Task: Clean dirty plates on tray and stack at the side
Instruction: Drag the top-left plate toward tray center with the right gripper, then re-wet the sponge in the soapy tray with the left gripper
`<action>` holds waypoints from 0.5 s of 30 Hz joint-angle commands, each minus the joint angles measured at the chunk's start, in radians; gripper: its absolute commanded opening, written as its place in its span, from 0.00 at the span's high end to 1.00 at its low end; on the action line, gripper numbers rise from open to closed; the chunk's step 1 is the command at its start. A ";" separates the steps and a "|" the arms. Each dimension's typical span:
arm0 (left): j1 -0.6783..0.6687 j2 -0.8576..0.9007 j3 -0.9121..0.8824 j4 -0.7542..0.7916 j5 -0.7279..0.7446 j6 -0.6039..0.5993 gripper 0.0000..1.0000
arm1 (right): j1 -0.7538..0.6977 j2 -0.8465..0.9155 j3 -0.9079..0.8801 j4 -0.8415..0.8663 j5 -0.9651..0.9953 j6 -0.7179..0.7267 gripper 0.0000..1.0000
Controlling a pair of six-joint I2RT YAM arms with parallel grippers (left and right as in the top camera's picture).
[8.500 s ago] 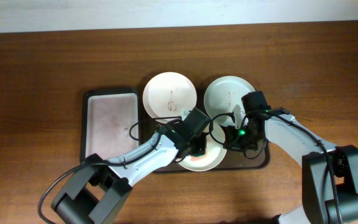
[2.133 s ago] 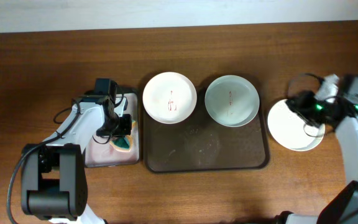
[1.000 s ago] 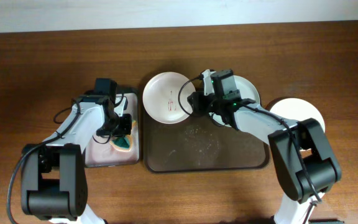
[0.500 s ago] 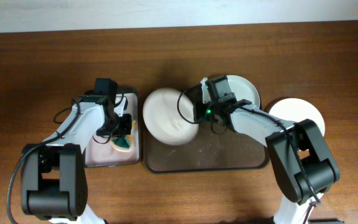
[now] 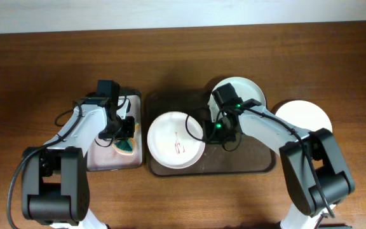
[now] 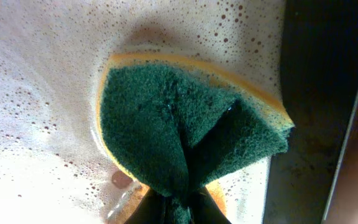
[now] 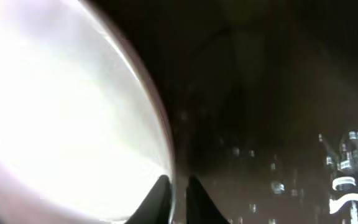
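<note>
Overhead: my right pincer (image 5: 203, 131) is opening around the rim of a streaked round white plate (image 5: 173, 141), near-left in the dark brown rounded tray (image 5: 240, 159); a second streaked plate (image 5: 245, 92) sits far-right.
Left wrist: my left pincer (image 6: 176, 208) squeezes a folded green-and-yellow sponge (image 6: 166, 124) over suds (image 6: 36, 93).
Right wrist: fingertips barely parted, plate edge loose between.

The dark brown tray (image 5: 170, 102) lies flat on the table (image 5: 43, 63), a rounded rectangle with a raised rim. A streaked plate (image 5: 167, 143), round, white and shallow, lies face up in its front left part with thin reddish-brown marks at the centre. The right tool (image 7: 176, 190) is letting go of its right rim. A second plate (image 5: 240, 89) sits at the tray's back right corner, its centre hidden. A third plate (image 5: 307, 114), plain white, lies on the table just right of the tray.
</note>
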 commanded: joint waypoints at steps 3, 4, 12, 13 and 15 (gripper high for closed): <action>0.000 0.009 0.016 0.003 0.011 -0.003 0.91 | 0.009 -0.057 -0.011 0.028 0.011 0.005 0.75; 0.000 0.009 0.016 0.004 0.011 -0.003 0.91 | 0.009 -0.057 -0.011 0.045 0.017 0.004 0.73; 0.000 0.009 0.016 0.003 0.011 -0.003 0.93 | 0.014 -0.018 -0.012 0.098 0.186 0.004 0.71; 0.000 0.009 0.016 0.003 0.011 -0.003 0.93 | 0.014 -0.006 -0.012 0.097 0.180 0.004 0.72; 0.000 0.009 0.016 0.003 0.011 -0.003 0.93 | 0.016 0.010 -0.012 0.094 0.153 0.004 0.81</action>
